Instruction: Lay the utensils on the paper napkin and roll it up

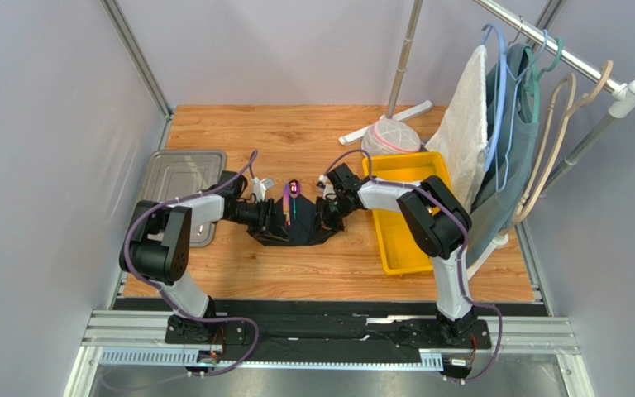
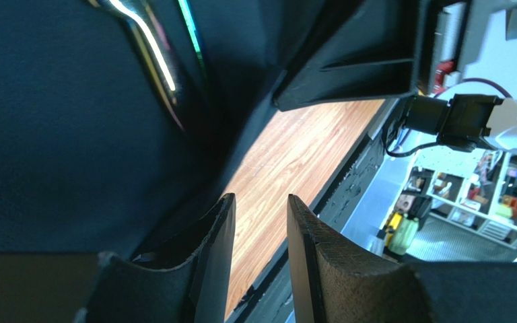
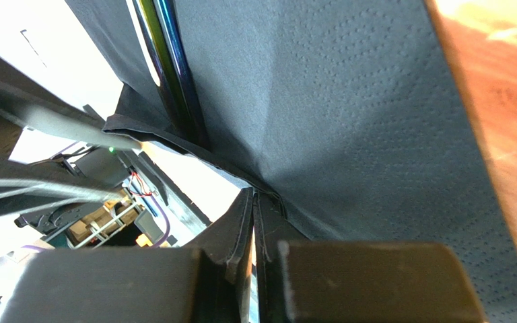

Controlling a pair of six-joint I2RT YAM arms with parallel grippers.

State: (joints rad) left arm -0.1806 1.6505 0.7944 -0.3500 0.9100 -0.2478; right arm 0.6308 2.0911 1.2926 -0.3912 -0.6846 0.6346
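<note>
- In the top view I could not make out either pincer's fingertips. Both were lost against the black paper napkin [image 1: 289, 233], which lay bunched mid-counter [image 1: 296, 141] with its sides lifted.
- The utensils [image 1: 289, 205] lay in the napkin's fold with their handles in plain view. A purple spoon head [image 1: 295, 187] showed at the far end, and I could not count the pieces.
- The left arm [image 1: 201, 207] reached in low from the left, its elbow folded back toward the base.
- The left pincer [image 2: 260, 202] stood narrowly parted. Bare wood showed through the gap, nothing sat between the fingers, and the napkin hung just beside one of them.
- The right arm [image 1: 395, 192] came in low from the opposite side.
- The right pincer [image 3: 253, 196] was pressed closed on a raised edge of the napkin.
- A grey metal tray [image 1: 182, 169] sat behind the left arm.
- A yellow bin [image 1: 395, 248] lay under the right forearm.
- A white towel [image 1: 465, 124] hung from the rack [image 1: 592, 64] at the far right.
</note>
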